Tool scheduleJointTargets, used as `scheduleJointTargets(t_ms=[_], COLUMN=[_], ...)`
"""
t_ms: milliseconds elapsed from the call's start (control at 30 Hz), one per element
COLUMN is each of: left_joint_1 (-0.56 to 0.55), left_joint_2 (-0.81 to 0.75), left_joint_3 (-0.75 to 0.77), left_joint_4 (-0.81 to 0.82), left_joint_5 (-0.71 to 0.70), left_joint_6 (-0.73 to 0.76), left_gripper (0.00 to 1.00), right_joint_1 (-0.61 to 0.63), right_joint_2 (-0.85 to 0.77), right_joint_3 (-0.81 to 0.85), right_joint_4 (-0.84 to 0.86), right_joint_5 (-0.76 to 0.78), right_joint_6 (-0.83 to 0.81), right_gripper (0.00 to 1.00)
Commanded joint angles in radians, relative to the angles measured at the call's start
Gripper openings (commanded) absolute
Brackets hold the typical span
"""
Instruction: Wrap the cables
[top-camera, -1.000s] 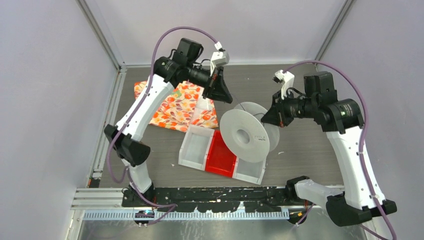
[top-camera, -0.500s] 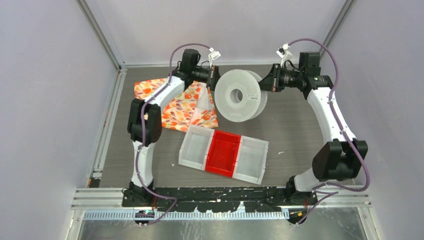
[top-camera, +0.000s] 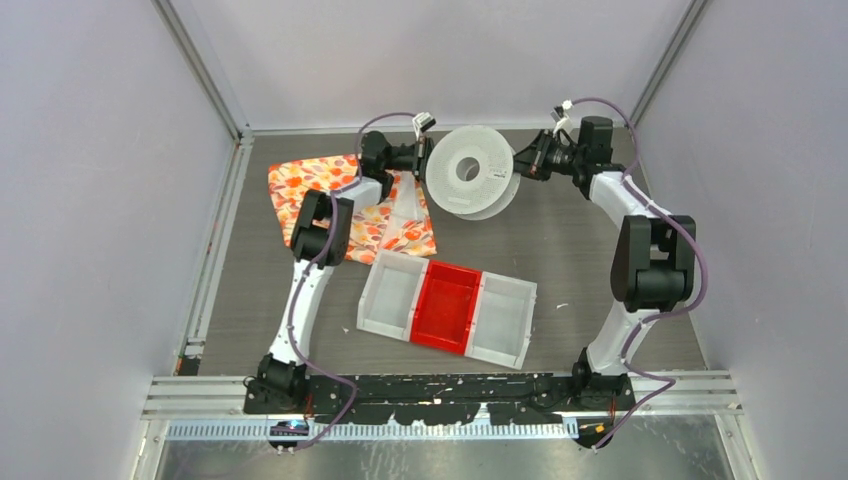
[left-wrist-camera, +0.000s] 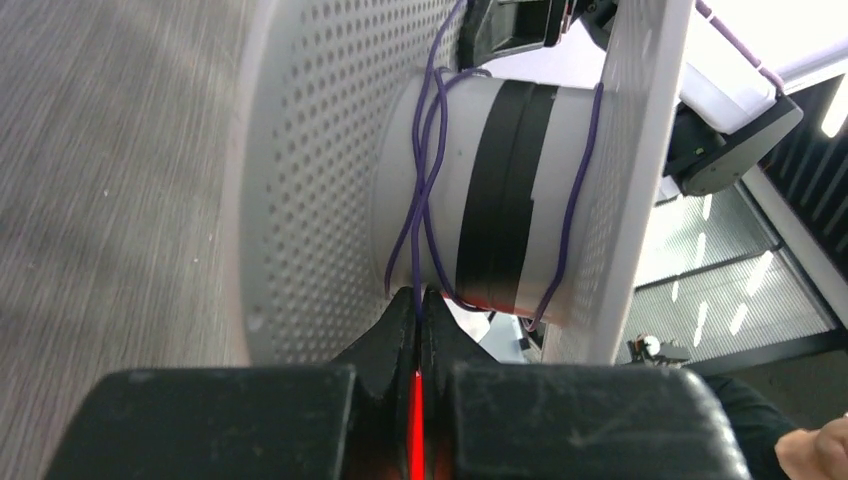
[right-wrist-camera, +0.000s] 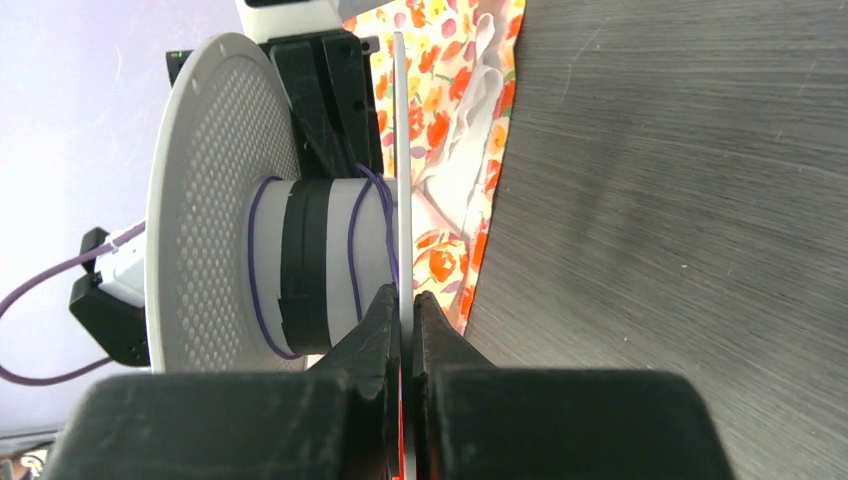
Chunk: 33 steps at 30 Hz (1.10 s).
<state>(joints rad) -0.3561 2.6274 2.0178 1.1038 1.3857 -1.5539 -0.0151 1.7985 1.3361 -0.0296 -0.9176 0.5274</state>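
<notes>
left gripper (left-wrist-camera: 418, 305) pinches the cable (left-wrist-camera: 428, 140), which loops loosely round the spool (top-camera: 492, 180). right gripper (right-wrist-camera: 400, 300) clamps the flange (right-wrist-camera: 398, 120). maintain tension; lay turns side by side.

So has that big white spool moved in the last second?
Yes. The spool has travelled up the overhead view, away from the red and white tray, which it overlapped a second ago. The tray itself has stayed put.

Thin purple cables (left-wrist-camera: 424, 175) looped loosely round white spool (top-camera: 445, 188) hub, strands crossing.
</notes>
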Motion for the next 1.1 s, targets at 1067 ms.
scheduleJointTargets(t_ms=[1067], left_joint_1=[-0.012], left_joint_2=[-0.152], left_joint_3=[-0.158], left_joint_4=[-0.995], left_joint_5=[-0.387], left_joint_6=[0.831], left_gripper=[0.01], right_joint_1=[0.0], right_joint_2=[0.319], right_joint_3=[-0.083], right_joint_4=[0.208], right_joint_5=[0.135], right_joint_6=[0.08], right_gripper=[0.25])
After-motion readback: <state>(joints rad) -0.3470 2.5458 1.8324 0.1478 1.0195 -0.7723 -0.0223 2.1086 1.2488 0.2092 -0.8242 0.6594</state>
